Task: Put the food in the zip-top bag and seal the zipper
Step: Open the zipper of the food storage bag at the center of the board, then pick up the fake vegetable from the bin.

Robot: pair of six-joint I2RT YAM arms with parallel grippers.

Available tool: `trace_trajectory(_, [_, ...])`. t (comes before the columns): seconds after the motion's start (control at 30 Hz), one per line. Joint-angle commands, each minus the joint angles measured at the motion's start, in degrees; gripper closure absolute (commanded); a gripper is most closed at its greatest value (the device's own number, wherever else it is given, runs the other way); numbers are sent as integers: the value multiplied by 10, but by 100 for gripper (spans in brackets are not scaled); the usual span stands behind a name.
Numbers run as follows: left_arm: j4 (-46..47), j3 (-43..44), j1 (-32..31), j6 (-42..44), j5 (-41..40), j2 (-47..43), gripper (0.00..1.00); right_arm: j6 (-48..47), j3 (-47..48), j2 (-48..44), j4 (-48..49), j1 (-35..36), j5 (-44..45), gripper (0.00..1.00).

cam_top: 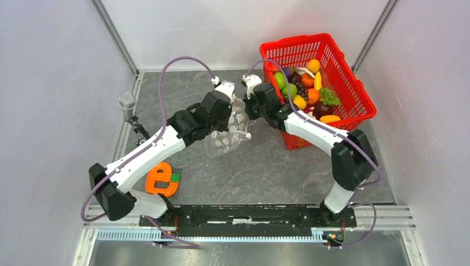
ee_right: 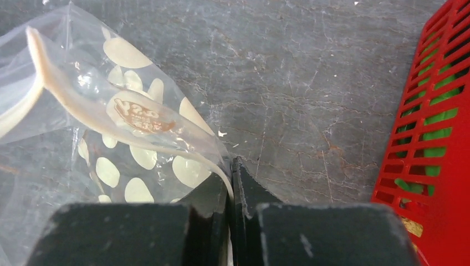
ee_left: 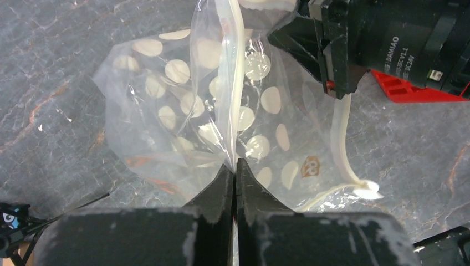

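Note:
The clear zip-top bag (cam_top: 228,136) with white dots hangs between my two grippers over the middle of the table. My left gripper (ee_left: 235,166) is shut on the bag's film and mouth edge. My right gripper (ee_right: 231,166) is shut on the whitish zipper (ee_right: 83,108) strip at the bag's other side. The zipper (ee_left: 237,66) also shows in the left wrist view, running up from the left jaws and looping round on the right. The food (cam_top: 304,83), orange, yellow, green, purple and red toys, lies in the red basket. I see no food inside the bag.
The red mesh basket (cam_top: 356,94) stands at the back right, close to my right arm; its wall (ee_right: 438,138) shows in the right wrist view. A flat orange e-shaped toy (cam_top: 161,178) lies at the front left. A microphone (cam_top: 127,104) stands at the left edge.

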Motion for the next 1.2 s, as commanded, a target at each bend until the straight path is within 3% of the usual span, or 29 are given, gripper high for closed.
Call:
trace_trajectory(0.0, [-37, 13, 7, -24, 14, 22, 98, -45, 29, 17, -13, -2, -19, 90])
trace_trajectory(0.17, [-29, -1, 35, -32, 7, 46, 98, -52, 17, -11, 21, -3, -122, 66])
trace_trajectory(0.23, [-15, -7, 48, -32, 15, 52, 98, -54, 18, -22, 24, -3, -148, 63])
trace_trajectory(0.33, [10, -19, 61, -33, 22, 51, 98, -54, 19, -40, 18, -3, -142, 52])
trace_trajectory(0.47, [26, -31, 74, -29, 37, 52, 98, -57, 11, -73, 16, -3, -117, 49])
trace_trajectory(0.53, [37, -39, 76, -25, 44, 53, 98, -57, 4, -99, 22, -3, -112, 41])
trace_trajectory(0.67, [52, -47, 81, -25, 62, 54, 98, -61, -1, -154, 37, -3, -107, 38])
trace_trajectory(0.9, [64, -58, 83, -25, 95, 50, 98, -76, -20, -221, 45, -52, 105, 32])
trace_trajectory(1.03, [66, -58, 83, -21, 102, 44, 98, -38, -5, -196, 34, -145, 85, 32])
trace_trajectory(1.17, [66, -58, 83, -18, 101, 40, 98, 13, 12, -143, 51, -232, -5, 37])
